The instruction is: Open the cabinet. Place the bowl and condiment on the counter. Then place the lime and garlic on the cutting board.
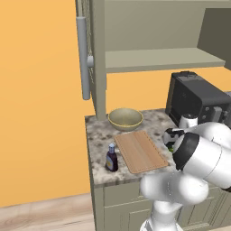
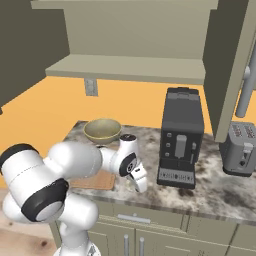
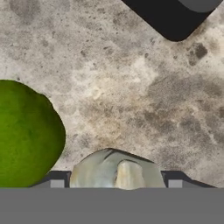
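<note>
The cabinet (image 1: 153, 58) stands open, and nothing shows on its shelf. On the counter (image 1: 97, 135) stand the bowl (image 1: 125, 118), the cutting board (image 1: 140, 151) and the condiment (image 1: 111, 158). My gripper (image 2: 137, 186) is down at the counter between the board and the coffee machine. The hand view has the garlic (image 3: 116, 170) sitting between my fingertips, which touch it on both sides, so the gripper (image 3: 116, 183) is shut on the garlic. The lime (image 3: 26, 135) lies on the stone just left of it. The bowl (image 2: 102, 130) sits behind my arm, and part of the cutting board (image 2: 92, 181) shows beneath it.
A black coffee machine (image 2: 181, 137) stands close to the right of the gripper, its base corner (image 3: 175, 17) showing in the hand view. A toaster (image 2: 242, 147) sits further right. The open cabinet doors (image 1: 82, 58) (image 2: 235, 65) hang out on both sides above the counter.
</note>
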Motion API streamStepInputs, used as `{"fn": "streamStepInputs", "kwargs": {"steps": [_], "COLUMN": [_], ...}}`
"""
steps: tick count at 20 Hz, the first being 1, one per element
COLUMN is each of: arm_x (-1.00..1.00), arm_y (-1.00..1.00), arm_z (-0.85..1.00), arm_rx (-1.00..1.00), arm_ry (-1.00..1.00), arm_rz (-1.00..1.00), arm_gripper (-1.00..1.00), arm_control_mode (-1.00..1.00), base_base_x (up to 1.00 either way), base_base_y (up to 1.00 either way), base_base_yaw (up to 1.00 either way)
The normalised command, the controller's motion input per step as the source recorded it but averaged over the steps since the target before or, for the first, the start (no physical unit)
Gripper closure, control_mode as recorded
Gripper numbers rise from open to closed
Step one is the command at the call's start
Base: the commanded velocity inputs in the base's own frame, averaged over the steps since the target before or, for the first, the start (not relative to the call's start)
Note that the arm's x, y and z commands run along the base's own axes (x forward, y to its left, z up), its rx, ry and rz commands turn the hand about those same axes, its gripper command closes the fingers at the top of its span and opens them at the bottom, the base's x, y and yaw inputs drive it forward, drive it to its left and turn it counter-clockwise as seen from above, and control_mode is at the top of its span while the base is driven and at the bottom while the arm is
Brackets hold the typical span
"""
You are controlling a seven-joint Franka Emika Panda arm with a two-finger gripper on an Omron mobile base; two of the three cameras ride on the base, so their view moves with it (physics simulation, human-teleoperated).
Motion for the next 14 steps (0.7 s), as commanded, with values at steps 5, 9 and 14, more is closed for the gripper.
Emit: {"fn": "streamStepInputs", "kwargs": {"steps": [5, 9, 14], "arm_x": [0.0, 0.0, 0.0], "arm_y": [0.06, 0.52, 0.51], "arm_z": [-0.03, 0.07, 0.28], "arm_rx": [0.0, 0.0, 0.0], "arm_ry": [0.0, 0.0, 0.0], "arm_rz": [-0.04, 0.0, 0.0], "arm_gripper": [1.0, 1.0, 1.0], "arm_control_mode": [-1.0, -1.0, -1.0], "base_base_x": [0.0, 0.0, 0.0], "base_base_y": [0.0, 0.0, 0.0], "base_base_yaw": [0.0, 0.0, 0.0]}}
